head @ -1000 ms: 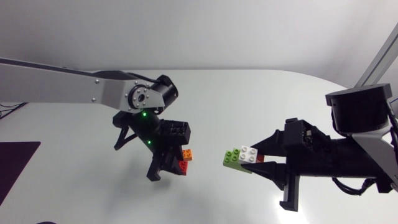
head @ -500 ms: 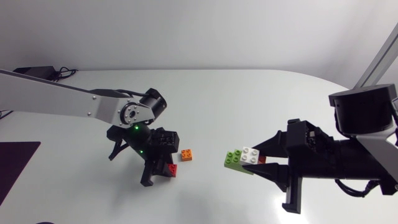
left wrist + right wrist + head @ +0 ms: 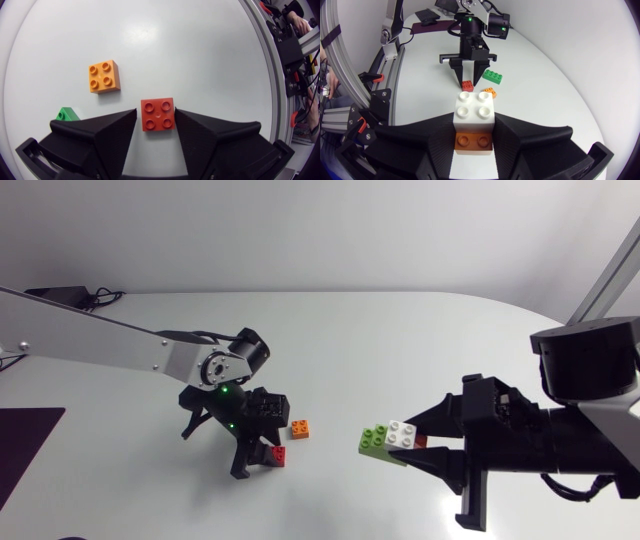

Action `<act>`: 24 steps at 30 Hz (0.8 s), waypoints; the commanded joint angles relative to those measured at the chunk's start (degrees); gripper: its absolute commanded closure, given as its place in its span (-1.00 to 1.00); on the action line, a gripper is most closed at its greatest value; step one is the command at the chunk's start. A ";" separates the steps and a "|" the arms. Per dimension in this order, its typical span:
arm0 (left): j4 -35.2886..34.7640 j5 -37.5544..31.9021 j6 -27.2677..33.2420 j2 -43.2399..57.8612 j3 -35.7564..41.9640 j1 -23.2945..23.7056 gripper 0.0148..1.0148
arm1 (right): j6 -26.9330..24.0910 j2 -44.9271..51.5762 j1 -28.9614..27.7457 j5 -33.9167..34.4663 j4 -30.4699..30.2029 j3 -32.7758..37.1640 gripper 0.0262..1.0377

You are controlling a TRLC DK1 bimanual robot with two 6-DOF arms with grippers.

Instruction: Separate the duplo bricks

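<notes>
Seen from above, with the far edge of the bench (image 3: 400,330) at 12 o'clock, the left arm (image 3: 110,345) comes in from 9 o'clock. Its end effector (image 3: 155,111) points down at a red brick (image 3: 158,115), which lies on the bench a little to the 9 o'clock side of the middle. The two fingers stand either side of the brick, spread just wider than it. A sliver of white bench shows between one finger and the brick's edge, and the other finger looks to be at most brushing it. The brick is straddled, not clamped.

An orange brick (image 3: 299,429) lies studs up at about 1 o'clock from the red one, near it but apart. A dark green brick (image 3: 492,76) lies on the bench beside the left end effector, outside its fingers. The right wrist view shows it near the orange brick without touching it.

The right arm (image 3: 585,370) comes in from 3 o'clock. Its end effector (image 3: 474,131) is closed on a brick stack (image 3: 475,125), with one broad finger pressed against each side. The stack is a white brick (image 3: 475,109) seated on a reddish-brown brick (image 3: 474,142). From above, a lime-green brick (image 3: 374,439) sits against the white one's 9 o'clock side, past the fingertips. The stack is at about 3 o'clock from the orange brick, clear of it.
</notes>
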 commanded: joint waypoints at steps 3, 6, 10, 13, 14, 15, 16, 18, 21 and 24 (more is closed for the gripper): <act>0.14 -0.15 1.38 0.88 -2.02 1.31 -0.60 | 1.68 -0.26 1.30 0.22 -0.20 0.59 0.75; 0.05 -0.15 1.55 -0.61 -2.11 1.84 -0.75 | 2.12 -0.26 1.48 0.22 -0.20 1.12 0.75; -2.15 0.02 1.64 -5.36 -0.61 2.63 -0.81 | 2.65 -0.08 1.83 0.22 -0.20 1.64 0.75; -4.96 3.36 0.76 -9.84 1.93 2.54 -0.81 | 3.09 0.36 1.83 -0.48 -0.11 2.08 0.75; -6.28 4.33 0.68 -10.54 2.90 2.37 -0.81 | 3.09 0.53 1.83 -0.75 -0.11 2.17 0.75; -8.74 6.00 0.50 -11.16 4.48 1.75 -0.81 | 3.18 0.97 1.83 -1.45 -0.03 2.35 0.75; -10.76 7.50 0.50 -11.42 5.89 1.22 -0.81 | 3.44 1.32 1.74 -2.07 0.15 2.52 0.75; -13.57 10.04 -0.03 -11.51 8.53 -0.27 -0.81 | 4.23 2.20 0.78 -4.26 1.03 2.61 0.75; -15.86 13.47 -0.99 -10.81 11.51 -2.38 -0.81 | 5.02 4.05 0.16 -6.46 2.43 2.78 0.75; -18.41 16.20 -1.08 -9.49 14.42 -3.96 -0.81 | 5.73 5.19 0.07 -7.34 4.10 2.87 0.75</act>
